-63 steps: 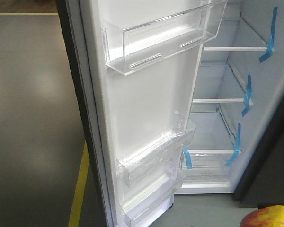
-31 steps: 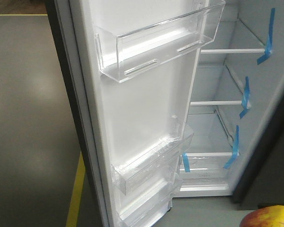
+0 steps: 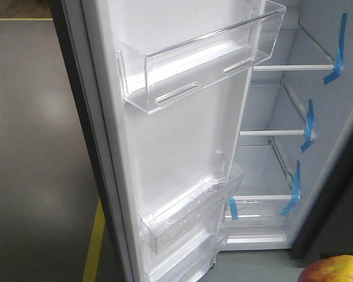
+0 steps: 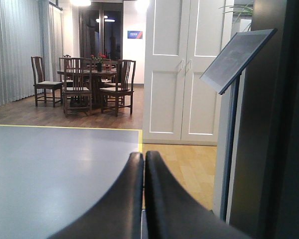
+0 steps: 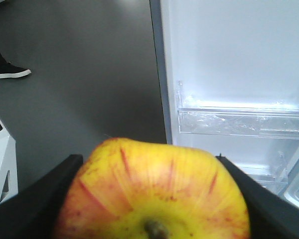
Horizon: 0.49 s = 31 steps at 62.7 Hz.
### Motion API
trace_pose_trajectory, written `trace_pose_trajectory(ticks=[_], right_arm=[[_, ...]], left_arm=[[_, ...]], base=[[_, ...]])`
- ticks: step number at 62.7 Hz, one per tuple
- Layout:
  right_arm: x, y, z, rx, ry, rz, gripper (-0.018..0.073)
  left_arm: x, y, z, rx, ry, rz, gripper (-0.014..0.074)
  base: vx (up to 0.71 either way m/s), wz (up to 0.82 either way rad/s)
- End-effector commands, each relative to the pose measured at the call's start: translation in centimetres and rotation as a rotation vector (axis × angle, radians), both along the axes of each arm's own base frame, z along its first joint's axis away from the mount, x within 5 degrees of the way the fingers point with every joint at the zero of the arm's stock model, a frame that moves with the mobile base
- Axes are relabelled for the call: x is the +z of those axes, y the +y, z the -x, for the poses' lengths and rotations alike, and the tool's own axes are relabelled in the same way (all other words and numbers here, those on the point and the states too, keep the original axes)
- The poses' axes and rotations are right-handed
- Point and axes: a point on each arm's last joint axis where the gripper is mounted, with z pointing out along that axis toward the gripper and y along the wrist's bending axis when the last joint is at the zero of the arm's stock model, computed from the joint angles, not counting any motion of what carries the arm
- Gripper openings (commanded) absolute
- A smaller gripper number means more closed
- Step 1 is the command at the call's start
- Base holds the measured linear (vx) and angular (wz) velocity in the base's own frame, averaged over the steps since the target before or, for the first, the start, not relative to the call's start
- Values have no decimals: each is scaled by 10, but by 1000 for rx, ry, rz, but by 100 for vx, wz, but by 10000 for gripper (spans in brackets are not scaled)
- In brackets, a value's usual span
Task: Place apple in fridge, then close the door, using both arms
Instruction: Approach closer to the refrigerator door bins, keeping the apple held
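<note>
One apple was clamped in the right gripper, to be carried into the fridge; the left gripper was pressed together, empty.

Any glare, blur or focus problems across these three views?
Front view: soft light glare on the grey floor, bright highlights on the clear door bin. Left wrist view: dining chairs in focus, shut left hand near and dark. Right wrist view: apple, gripped in the right hand, looks soft; white door washed out.
</note>
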Motion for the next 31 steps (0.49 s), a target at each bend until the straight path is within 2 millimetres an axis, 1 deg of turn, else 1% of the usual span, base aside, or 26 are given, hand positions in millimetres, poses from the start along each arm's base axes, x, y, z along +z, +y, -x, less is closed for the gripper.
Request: trace_pose_trajectory(ticks=[1,31], right_arm=[[13,2,-3,-20,-47,-69,411],[13,2,-3,-19,-46,-68,411]], left_arm=[[1,0,1,3,-70,10,-6],[1,0,1,3,-70,10,-6]], base=[[6,3],[3,1]])
